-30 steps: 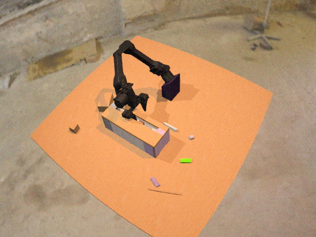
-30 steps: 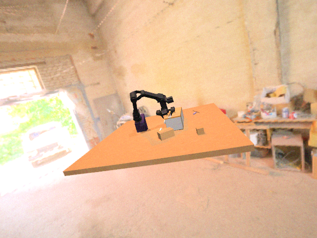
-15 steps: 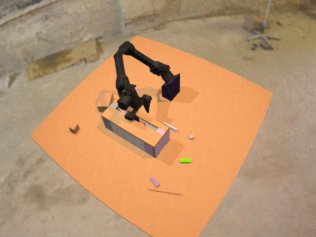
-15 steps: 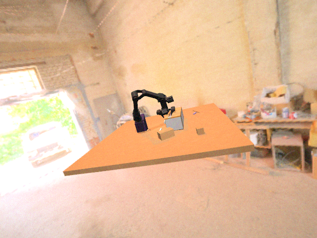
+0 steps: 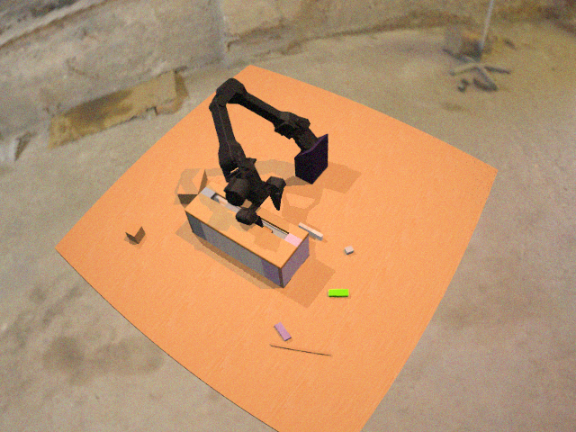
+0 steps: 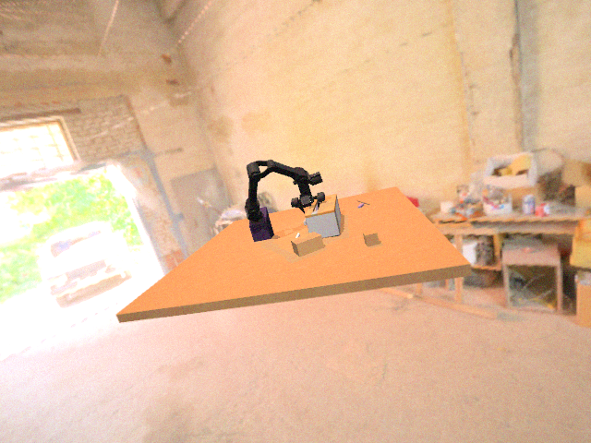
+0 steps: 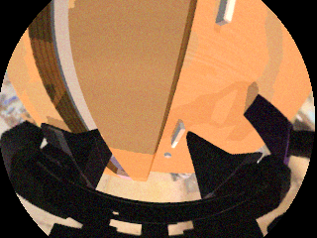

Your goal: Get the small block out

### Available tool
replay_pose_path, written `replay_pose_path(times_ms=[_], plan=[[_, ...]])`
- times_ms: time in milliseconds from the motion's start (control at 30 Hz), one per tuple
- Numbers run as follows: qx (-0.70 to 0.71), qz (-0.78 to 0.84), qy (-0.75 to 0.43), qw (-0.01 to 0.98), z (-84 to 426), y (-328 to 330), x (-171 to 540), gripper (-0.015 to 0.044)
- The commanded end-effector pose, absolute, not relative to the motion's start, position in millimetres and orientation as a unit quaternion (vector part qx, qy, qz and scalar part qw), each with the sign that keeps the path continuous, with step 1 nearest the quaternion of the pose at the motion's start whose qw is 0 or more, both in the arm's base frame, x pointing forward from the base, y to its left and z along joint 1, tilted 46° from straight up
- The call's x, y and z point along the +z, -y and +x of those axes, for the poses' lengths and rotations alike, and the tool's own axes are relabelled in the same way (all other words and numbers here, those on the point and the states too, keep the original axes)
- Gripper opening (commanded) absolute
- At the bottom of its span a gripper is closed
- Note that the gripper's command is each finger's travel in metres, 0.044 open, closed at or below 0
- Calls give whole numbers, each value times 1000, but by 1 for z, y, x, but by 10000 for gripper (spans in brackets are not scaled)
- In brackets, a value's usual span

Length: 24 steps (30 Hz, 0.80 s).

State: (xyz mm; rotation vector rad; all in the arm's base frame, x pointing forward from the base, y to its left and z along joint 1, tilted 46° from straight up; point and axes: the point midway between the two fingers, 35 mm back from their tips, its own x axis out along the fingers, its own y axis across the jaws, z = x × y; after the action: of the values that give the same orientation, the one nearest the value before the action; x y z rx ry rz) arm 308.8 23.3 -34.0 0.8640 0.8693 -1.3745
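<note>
The box (image 5: pixel 225 224) (image 6: pixel 322 225) (image 7: pixel 129 64) stands upright on the table (image 5: pixel 395 209) (image 6: pixel 238 279), with a long open slot along its top on the side towards the arm's base. My gripper (image 5: pixel 273 219) (image 7: pixel 157 129) is open and empty, low over the box's top. In the top view one finger is at the slot and the other stands off on the base's side. Whether a fingertip is inside the slot I cannot tell for sure. I cannot make out the small block on the shelf; the arm and the box's panels hide much of the inside.
A white bar (image 5: pixel 310 230) (image 7: pixel 177 134) and a small pale cube (image 5: pixel 348 249) lie beside the box. A green block (image 5: pixel 337 292), a pink block (image 5: pixel 282 331) and a thin stick (image 5: pixel 300 350) lie further off. Brown pieces (image 5: pixel 135 235) (image 6: pixel 307 245) stand past the other end.
</note>
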Motion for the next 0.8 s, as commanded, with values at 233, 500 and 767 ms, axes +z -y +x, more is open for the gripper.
replay_pose_path(times_ms=[233, 500, 767], plan=[[-592, 375, -379, 605, 309, -44, -53, 400], [-592, 376, -379, 604, 308, -57, -66, 400], [-591, 376, -379, 604, 308, -70, -80, 400]])
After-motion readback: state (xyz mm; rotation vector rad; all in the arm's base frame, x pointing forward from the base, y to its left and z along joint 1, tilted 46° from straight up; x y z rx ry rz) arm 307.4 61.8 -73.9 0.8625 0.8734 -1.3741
